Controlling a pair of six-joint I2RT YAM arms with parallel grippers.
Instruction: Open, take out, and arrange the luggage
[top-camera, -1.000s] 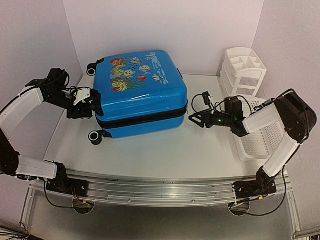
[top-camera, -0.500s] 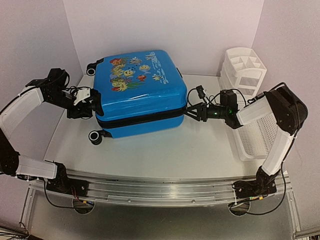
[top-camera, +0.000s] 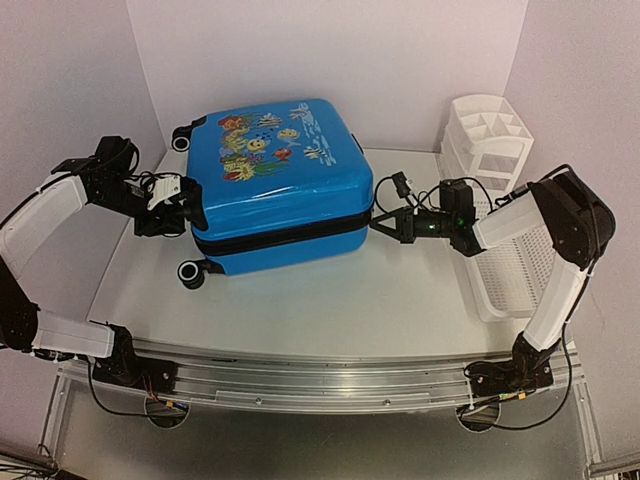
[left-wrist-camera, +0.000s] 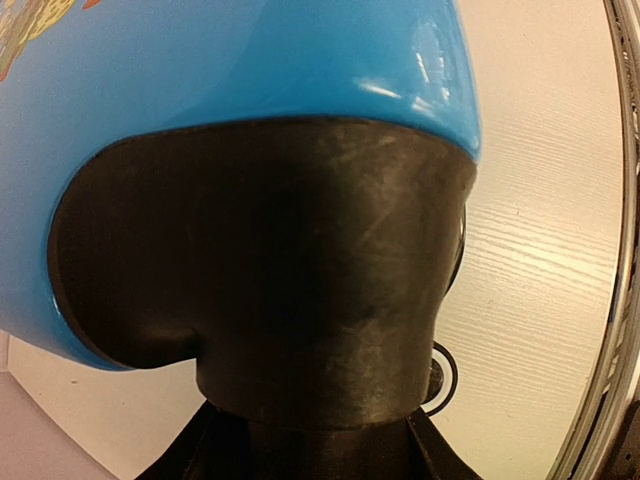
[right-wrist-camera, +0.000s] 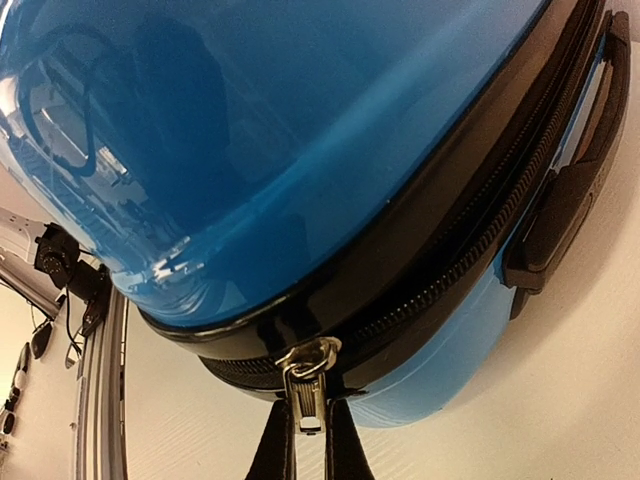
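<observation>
Up top, the suitcase (top-camera: 275, 185) lay flat on the tabletop (top-camera: 330, 300), lid up, with its wheel end toward the left pincer (top-camera: 186, 215). That one was pressed against that end. The right pincer (top-camera: 381, 226) was at the near right corner, right on the black zip band. There was open room along the suitcase's near side, and a white basket (top-camera: 520, 275) sat close behind the right arm.

Left wrist view: just blue shell and a black moulded part (left-wrist-camera: 260, 270) filling the view, so I couldn't tell how wide that pincer was.

Right wrist view: the zip pull (right-wrist-camera: 308, 375) hung straight ahead, and the pincer looked narrowed right onto it. The zip ran off right toward the handle (right-wrist-camera: 565, 200).
</observation>
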